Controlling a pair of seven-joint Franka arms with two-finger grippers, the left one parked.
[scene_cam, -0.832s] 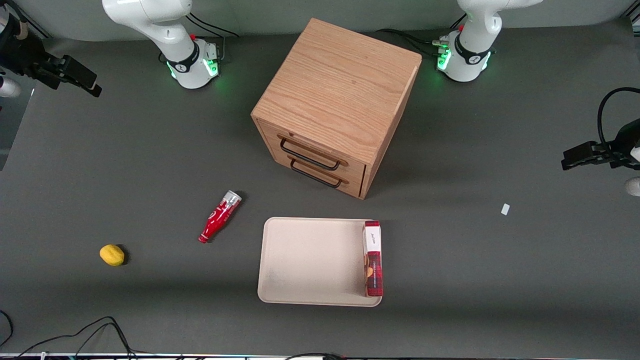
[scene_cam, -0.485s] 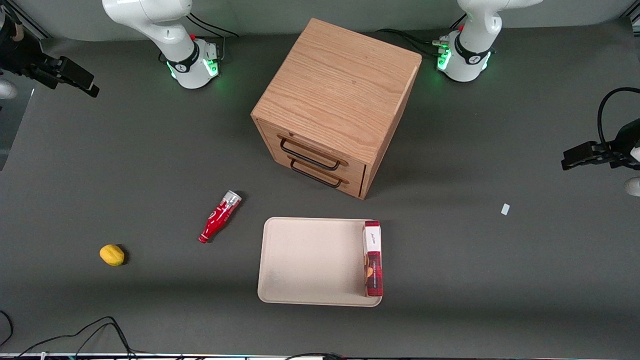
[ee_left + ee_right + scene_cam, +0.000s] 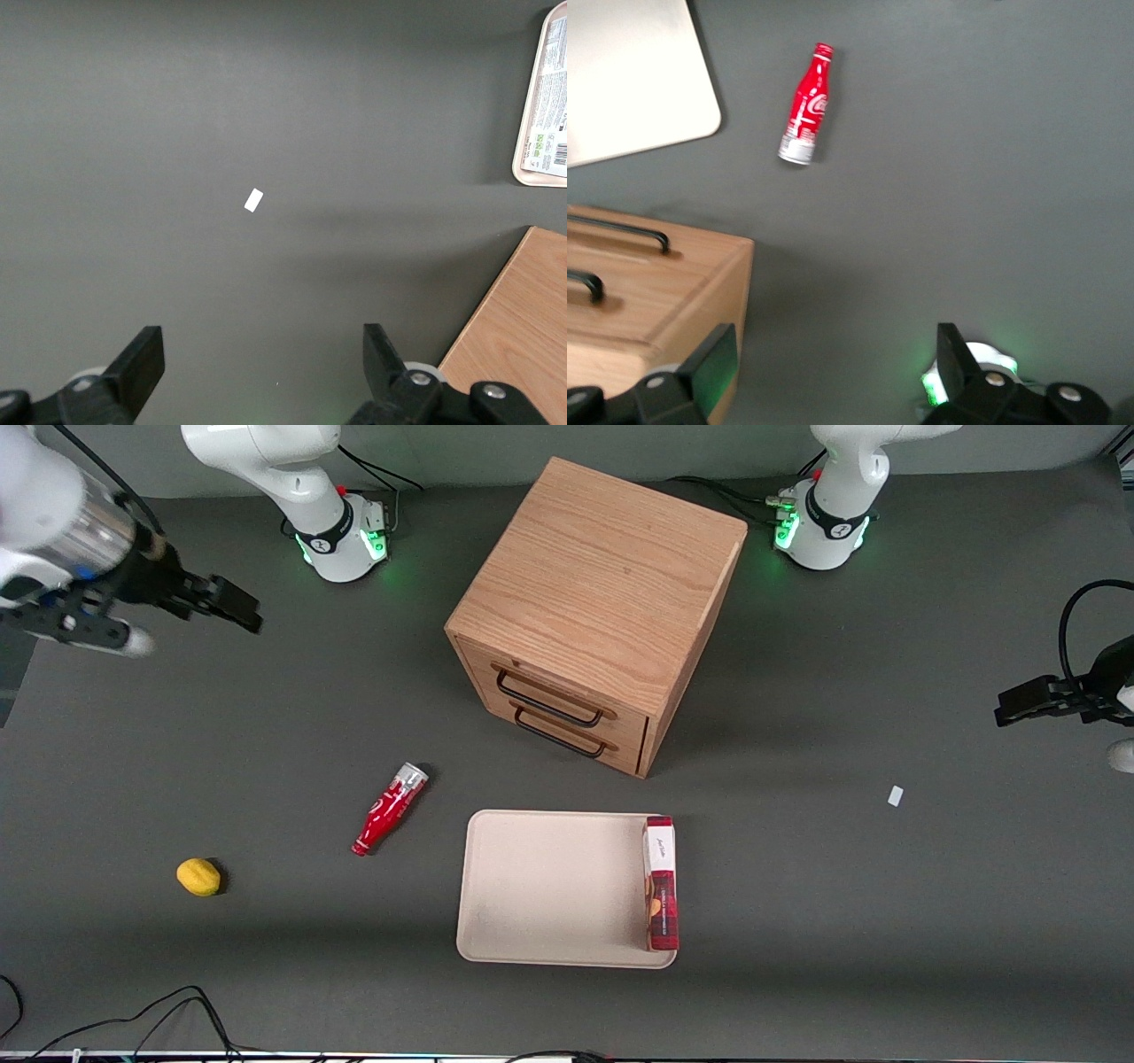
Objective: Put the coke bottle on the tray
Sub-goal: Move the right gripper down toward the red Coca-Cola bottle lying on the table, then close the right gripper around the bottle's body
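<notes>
Red bottle: the coke bottle (image 3: 390,808) lies on its side on the table, well apart from the gripper, with nothing touching it.
Bottle orientation: the silver base end points toward the cabinet; the red-capped neck points toward the front camera.
Bottle in wrist view: the coke bottle (image 3: 806,105) shows whole, white script logo facing up, beside one rounded corner of the tray (image 3: 629,80).
Tray: the tray (image 3: 549,886) lies flat on the table, nearer to the front camera than the cabinet. The bottle lies just beside it on the working arm's side, not touching its rim.
Tray contents: a red plaid box (image 3: 662,884) rests along the tray edge nearest the parked arm's end of the table.
Gripper: the gripper (image 3: 232,608) hangs in the air at the working arm's end of the table, farther from the front camera than the bottle.
Gripper state: the fingers (image 3: 713,365) are spread wide and hold nothing.
Cabinet: the wooden drawer cabinet (image 3: 598,602) stands at mid-table, both drawers closed, each with a black handle (image 3: 547,698).
Lemon: a small yellow lemon (image 3: 198,876) lies toward the working arm's end, well apart from the bottle.
Table: dark grey surface (image 3: 886,921); a small white scrap (image 3: 895,795) lies toward the parked arm's end.
</notes>
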